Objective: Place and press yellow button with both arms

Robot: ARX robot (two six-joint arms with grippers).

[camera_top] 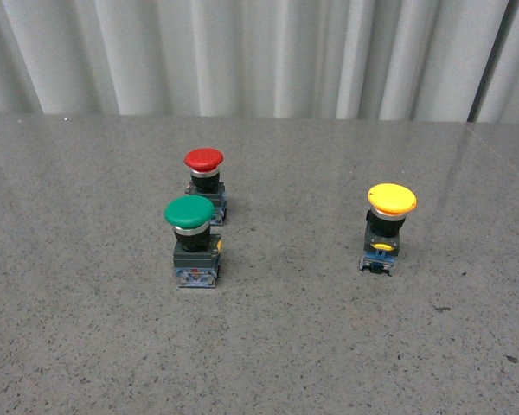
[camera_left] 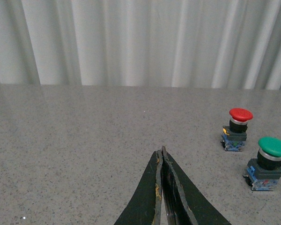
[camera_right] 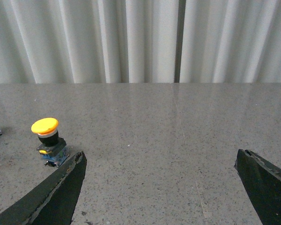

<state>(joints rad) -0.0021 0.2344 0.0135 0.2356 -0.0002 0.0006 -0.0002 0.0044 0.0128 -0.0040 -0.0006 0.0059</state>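
The yellow button (camera_top: 389,226) stands upright on the grey table (camera_top: 86,328), right of centre, with neither arm showing in the front view. In the right wrist view the yellow button (camera_right: 48,140) sits just beyond one finger of my right gripper (camera_right: 159,157), whose jaws stand wide apart with only bare table between them. My left gripper (camera_left: 161,152) is shut with nothing held, its black fingertips pressed together over bare table. The yellow button is out of sight in the left wrist view.
A red-capped button (camera_top: 204,180) and a green-capped button (camera_top: 193,239) stand close together left of centre. In the left wrist view the red-capped button (camera_left: 237,129) and the green-capped button (camera_left: 269,162) sit off to one side. A white pleated curtain (camera_top: 259,56) backs the table.
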